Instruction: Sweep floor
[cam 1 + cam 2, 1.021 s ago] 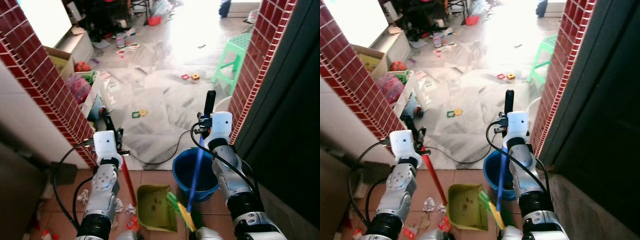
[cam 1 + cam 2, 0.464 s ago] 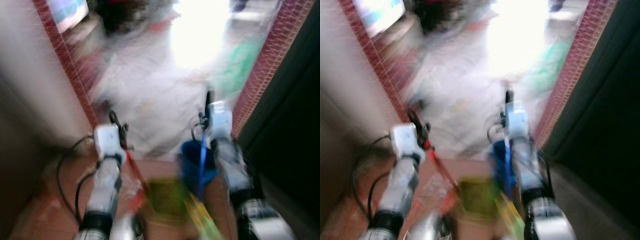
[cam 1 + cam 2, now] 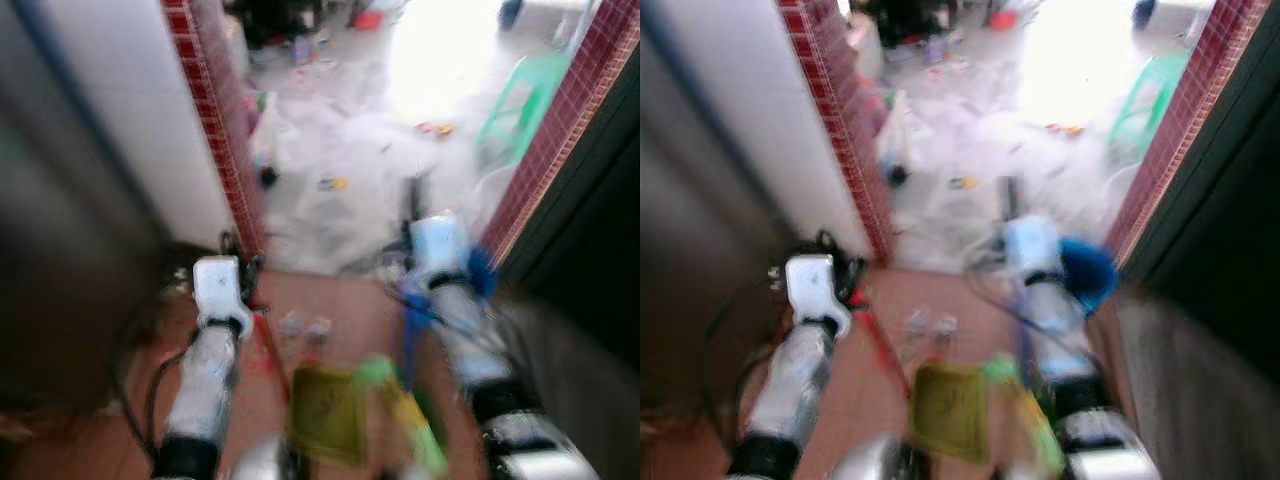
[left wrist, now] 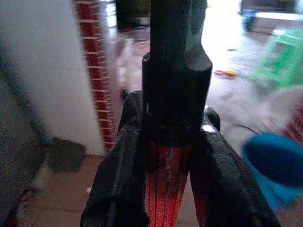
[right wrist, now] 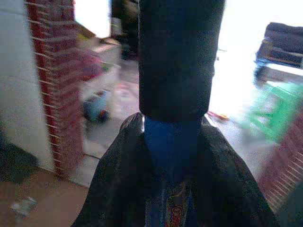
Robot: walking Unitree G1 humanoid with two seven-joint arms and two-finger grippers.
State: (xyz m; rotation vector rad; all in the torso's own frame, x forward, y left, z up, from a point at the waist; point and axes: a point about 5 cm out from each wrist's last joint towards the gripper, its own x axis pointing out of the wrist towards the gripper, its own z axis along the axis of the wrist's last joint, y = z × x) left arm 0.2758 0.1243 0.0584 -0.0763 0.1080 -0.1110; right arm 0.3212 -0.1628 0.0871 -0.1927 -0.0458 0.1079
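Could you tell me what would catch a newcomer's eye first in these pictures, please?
Probably the two tools: the left claw is shut on a red handle leading down to a yellow-green dustpan on the tiles, and the right claw is shut on a blue broom handle. Next, the blue bucket by the right brick pillar, and the toy-strewn pale floor beyond.

Glossy pale marble floor (image 3: 340, 215) meets matt terracotta tiles (image 3: 345, 300), beside glazed red brick pillar (image 3: 222, 150) and plastic dustpan (image 3: 325, 415).
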